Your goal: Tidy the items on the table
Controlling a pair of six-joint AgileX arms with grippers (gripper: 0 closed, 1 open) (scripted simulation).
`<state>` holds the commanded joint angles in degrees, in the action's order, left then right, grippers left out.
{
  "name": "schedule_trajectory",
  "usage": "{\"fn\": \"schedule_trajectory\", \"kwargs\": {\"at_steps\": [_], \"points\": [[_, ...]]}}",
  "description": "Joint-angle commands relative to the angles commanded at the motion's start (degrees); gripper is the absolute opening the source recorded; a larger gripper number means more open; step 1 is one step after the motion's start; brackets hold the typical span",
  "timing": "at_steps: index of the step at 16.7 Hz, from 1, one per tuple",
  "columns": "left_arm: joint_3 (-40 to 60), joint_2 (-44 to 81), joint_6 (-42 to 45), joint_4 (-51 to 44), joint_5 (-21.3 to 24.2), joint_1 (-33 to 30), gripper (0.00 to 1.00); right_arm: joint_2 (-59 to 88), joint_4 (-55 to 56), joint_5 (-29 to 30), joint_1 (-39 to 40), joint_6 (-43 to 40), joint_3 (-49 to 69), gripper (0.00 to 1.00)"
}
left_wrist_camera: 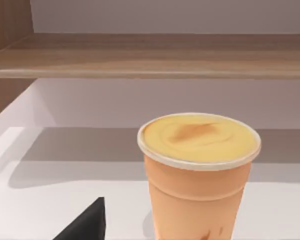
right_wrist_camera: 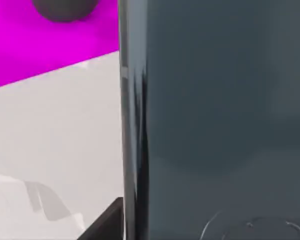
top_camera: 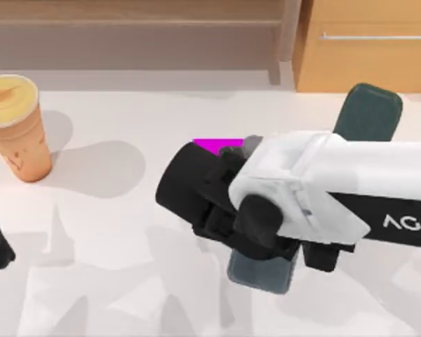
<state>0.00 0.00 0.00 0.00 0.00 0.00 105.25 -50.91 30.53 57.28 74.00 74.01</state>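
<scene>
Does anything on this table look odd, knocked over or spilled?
Nothing is spilled: the paper cup stands upright at the table's left. A bright magenta patch lies on the white top, mostly hidden beneath the right arm.

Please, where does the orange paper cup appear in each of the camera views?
Top view: paper cup upright at the far left of the table.
Left wrist view: paper cup near the camera, in front of the wooden shelf.
Right wrist view: a smartphone, the table and a magenta patch.
Shared landmark: the white table.

Paper cup on white table
</scene>
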Motion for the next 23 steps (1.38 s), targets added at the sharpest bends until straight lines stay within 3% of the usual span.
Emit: {"fn": "schedule_trajectory", "kwargs": {"at_steps": [5,9,15,20,23], "points": [[0.0,0.0,0.0,0.0,0.0,0.0,1.0,-5.28,1.09,21.55,-4.38,-2.49,-1.02,0.0],[0.0,0.0,0.0,0.0,0.0,0.0,1.0,-8.59,1.89,30.46,-6.84,-4.02,-1.68,0.0],[0.0,0.0,0.0,0.0,0.0,0.0,1.0,-8.95,2.04,31.05,-6.71,-4.05,-1.61,0.0],[0.0,0.0,0.0,0.0,0.0,0.0,1.0,-15.13,5.5,25.73,-1.2,-4.09,-0.8,0.0],[0.0,0.0,0.0,0.0,0.0,0.0,1.0,-15.43,11.29,24.56,-2.04,-6.82,-2.29,0.0]]}}
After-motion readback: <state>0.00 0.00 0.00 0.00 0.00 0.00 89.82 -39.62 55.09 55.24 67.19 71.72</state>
